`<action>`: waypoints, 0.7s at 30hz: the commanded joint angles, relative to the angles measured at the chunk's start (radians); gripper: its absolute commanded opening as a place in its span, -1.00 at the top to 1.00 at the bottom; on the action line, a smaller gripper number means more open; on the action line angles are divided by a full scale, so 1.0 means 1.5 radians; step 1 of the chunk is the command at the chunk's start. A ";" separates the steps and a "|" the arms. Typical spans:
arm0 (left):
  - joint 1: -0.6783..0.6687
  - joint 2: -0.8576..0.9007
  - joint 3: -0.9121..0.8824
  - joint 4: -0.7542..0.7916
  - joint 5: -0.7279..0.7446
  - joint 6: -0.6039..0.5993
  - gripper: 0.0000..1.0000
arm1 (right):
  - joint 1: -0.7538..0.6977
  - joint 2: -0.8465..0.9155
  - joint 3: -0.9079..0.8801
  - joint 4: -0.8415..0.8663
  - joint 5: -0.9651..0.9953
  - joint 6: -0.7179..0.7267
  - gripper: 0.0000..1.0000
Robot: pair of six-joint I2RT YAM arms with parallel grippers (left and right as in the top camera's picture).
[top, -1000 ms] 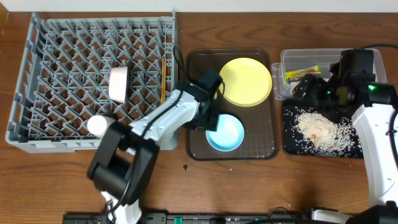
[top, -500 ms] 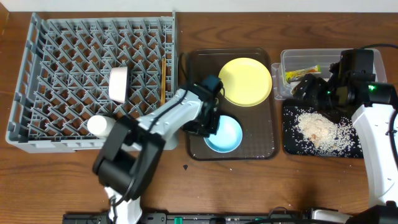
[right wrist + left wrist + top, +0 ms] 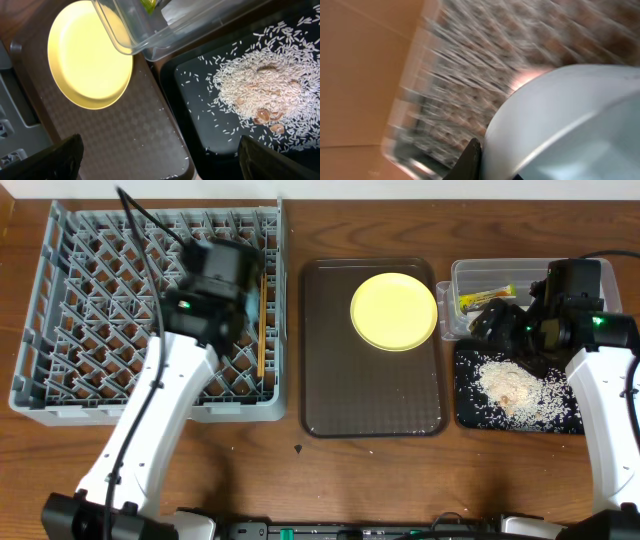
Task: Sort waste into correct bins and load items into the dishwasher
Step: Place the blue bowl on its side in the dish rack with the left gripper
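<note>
My left gripper is over the right side of the grey dish rack, shut on the light-blue bowl, which fills the lower right of the blurred left wrist view. The chopsticks lie in the rack by its right wall. The white bowl is hidden under my left arm. The yellow plate sits on the brown tray. My right gripper is open and empty above the gap between that tray and the black tray, which holds rice. The clear tub holds the green-and-yellow wrapper.
The brown tray lies between the rack and the two bins. A few rice grains lie on its right edge. A small dark speck is on the wooden table in front of it.
My left gripper has lifted the light-blue bowl off the brown tray and swung left and back over the dish rack. The right arm has not moved.
</note>
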 commanded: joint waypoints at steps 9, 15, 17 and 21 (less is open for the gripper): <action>0.194 0.047 -0.013 0.138 -0.160 0.239 0.85 | 0.006 -0.001 0.000 0.000 0.000 0.000 -0.93; 0.249 0.106 -0.028 0.183 -0.158 0.232 0.85 | 0.006 -0.001 0.000 -0.001 0.000 0.000 -0.94; 0.259 0.132 -0.028 0.192 -0.166 0.234 0.86 | 0.006 -0.001 0.000 -0.001 0.000 -0.001 -0.94; 0.273 0.194 -0.028 0.212 -0.206 0.237 0.85 | 0.006 -0.001 0.000 -0.002 0.000 -0.001 -0.95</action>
